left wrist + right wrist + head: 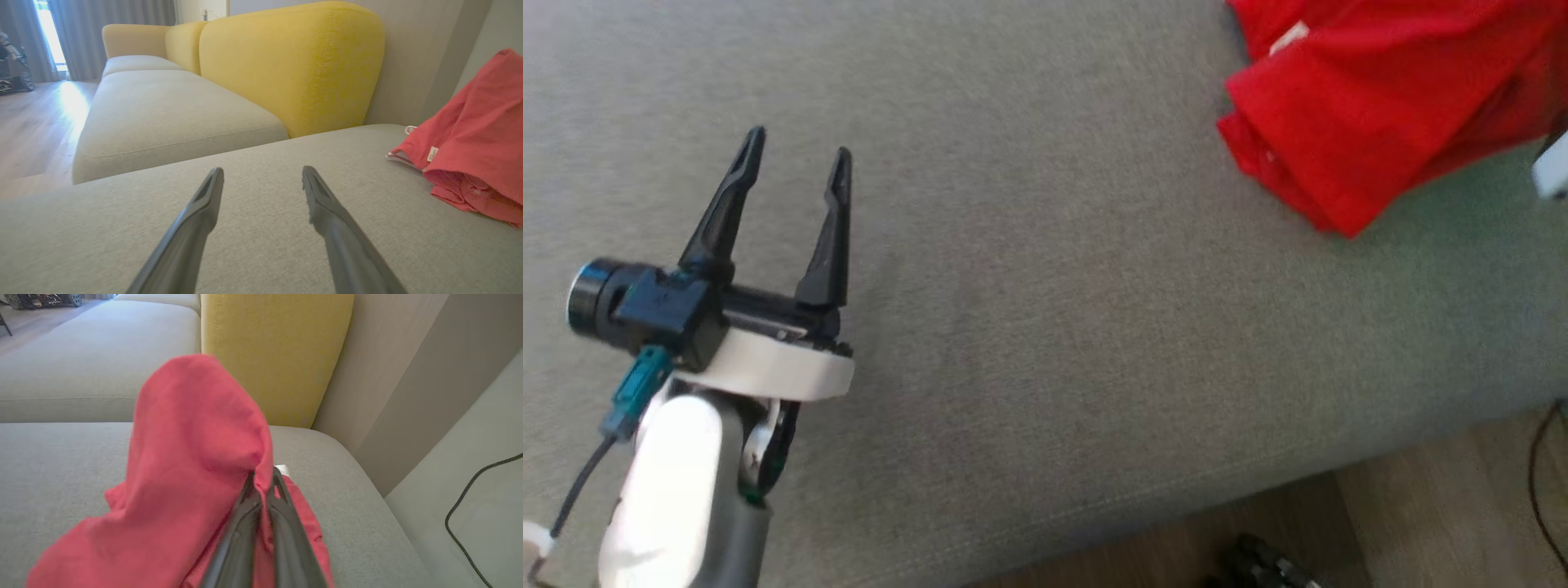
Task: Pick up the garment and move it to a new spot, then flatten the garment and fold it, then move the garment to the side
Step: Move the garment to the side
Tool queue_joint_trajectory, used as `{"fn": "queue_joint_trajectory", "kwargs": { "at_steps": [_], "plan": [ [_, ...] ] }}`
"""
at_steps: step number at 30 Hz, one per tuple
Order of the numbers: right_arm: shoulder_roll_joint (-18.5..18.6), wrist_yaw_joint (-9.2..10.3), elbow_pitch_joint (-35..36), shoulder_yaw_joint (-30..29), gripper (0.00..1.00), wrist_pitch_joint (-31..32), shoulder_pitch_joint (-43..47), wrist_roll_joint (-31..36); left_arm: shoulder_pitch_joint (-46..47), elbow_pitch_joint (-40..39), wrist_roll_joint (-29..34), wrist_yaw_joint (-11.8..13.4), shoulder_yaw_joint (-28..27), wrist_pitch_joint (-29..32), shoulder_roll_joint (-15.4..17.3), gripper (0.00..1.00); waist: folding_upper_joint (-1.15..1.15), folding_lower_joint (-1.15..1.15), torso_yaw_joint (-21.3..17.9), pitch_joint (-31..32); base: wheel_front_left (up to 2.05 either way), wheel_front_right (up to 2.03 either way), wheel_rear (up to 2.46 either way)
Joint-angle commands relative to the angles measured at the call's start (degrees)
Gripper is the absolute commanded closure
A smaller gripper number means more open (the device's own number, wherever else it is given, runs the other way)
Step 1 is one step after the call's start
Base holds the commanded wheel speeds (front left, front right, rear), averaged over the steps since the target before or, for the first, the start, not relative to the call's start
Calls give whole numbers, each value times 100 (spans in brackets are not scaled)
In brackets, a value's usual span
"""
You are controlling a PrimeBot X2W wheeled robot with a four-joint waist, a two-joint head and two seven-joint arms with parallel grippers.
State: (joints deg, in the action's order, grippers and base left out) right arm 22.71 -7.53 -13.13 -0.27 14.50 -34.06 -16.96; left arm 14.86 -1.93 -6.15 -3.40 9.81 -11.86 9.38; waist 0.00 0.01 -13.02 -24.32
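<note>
A: Right wrist view first: what is judged to be at risk?

B: The garment (pixel 192 457) is pinched by the right gripper (pixel 263 475), whose fingers are drawn fully together on a small fold beside a white label (pixel 282 470). So little cloth is caught that the fold could be pulled free if the lift is hurried.

A: Is anything else to be feared?

B: The garment is bunched at the right end of the grey seat cushion (pixel 1045 327), in front of the yellow backrest (pixel 278 355). One part is peaked upward and the rest is draped on the cushion. Perhaps only a single layer is held, so the cloth could be carried off crumpled and the flattening made harder. The trailing part could also be dragged across the seat.

A: And how are the arms posed?

B: The right gripper's fingers are aimed low along the cushion toward the backrest. The left gripper (pixel 799 145) is held well apart from the garment, over bare cushion at the lower left of the head view. Its fingers are spread wide with nothing between them and are pointed away from the robot. Whether the cushion is touched by it cannot be told.
</note>
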Motion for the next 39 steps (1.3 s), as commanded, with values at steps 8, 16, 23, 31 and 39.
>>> {"fn": "queue_joint_trajectory", "kwargs": {
  "at_steps": [8, 16, 23, 31, 39],
  "plan": [
    [335, 4, -918, -214, 100, -452, -905, -431, 318, -390, 75, -78, -69, 175, 300, 0, 0, -1, -341, -670, 0, 0, 0],
    [172, 4, -1192, -310, 0, -728, -855, -494, 288, -358, 44, -51, -49, 164, 343, 0, 0, -1, -407, -622, 0, 0, 0],
    [-104, 4, -689, -690, 0, -1073, -209, -340, 184, -253, -43, -25, -19, 107, 315, 0, 0, -1, -413, -368, 0, 0, 0],
    [-1077, 4, 1082, -701, 0, -1401, 1230, 190, -143, -61, -214, 161, -129, -26, 204, 0, 0, -1, -155, 118, 0, 0, 0],
    [-1756, 4, 2184, -269, 0, -1524, 2340, 734, -459, 123, -418, 374, -251, -172, -7, 0, 0, -1, 449, 672, 0, 0, 0]
  ]
}}
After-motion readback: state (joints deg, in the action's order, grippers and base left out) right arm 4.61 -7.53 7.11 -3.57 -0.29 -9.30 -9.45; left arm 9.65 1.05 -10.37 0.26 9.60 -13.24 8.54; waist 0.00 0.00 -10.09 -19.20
